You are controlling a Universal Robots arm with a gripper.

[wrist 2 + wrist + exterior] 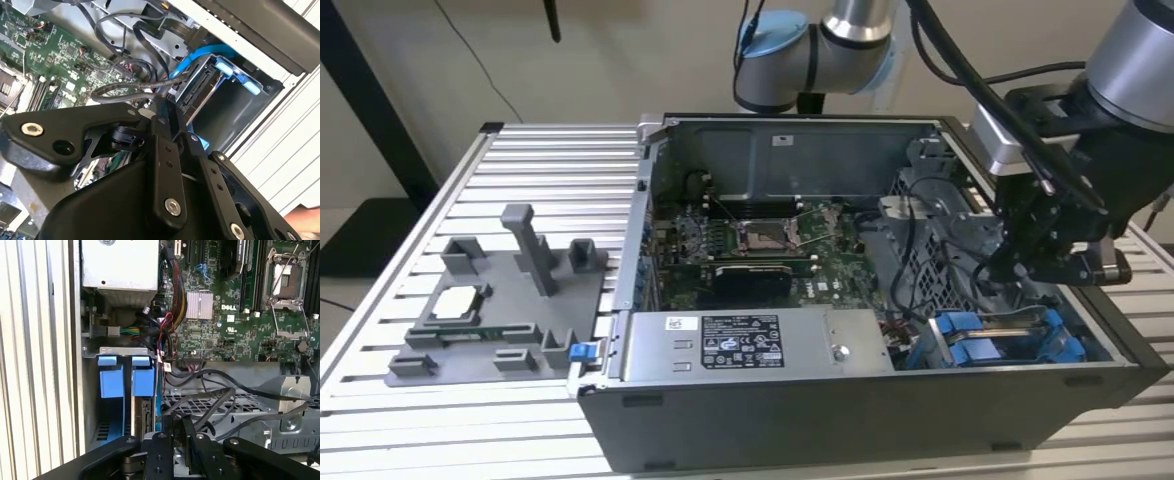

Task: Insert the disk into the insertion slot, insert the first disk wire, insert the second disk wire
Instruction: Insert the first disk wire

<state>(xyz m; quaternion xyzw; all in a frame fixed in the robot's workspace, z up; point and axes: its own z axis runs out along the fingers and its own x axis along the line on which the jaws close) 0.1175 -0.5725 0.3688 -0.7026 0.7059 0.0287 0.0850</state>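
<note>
In the exterior view, an open computer case point(854, 410) lies on a slatted table point(520, 160). It holds a motherboard point(761, 235) and a labelled power supply point(747, 345). The gripper point(1011, 270) hangs inside the case, just above the insertion slot point(961, 338) at the exterior view's right. A grey tray point(414, 368) beside the case carries a small square chip point(458, 300).

In the second wrist view, the disk point(200, 92) sits in the grey slot with a blue wire point(200, 52) running down to it. The gripper point(167, 107) is drawn narrow near the disk's end, among black wires point(125, 65). Whether it pinches one, I cannot tell.

In the first wrist view, the disk point(146, 417) stands on edge under one of two blue tabs point(143, 377).
</note>
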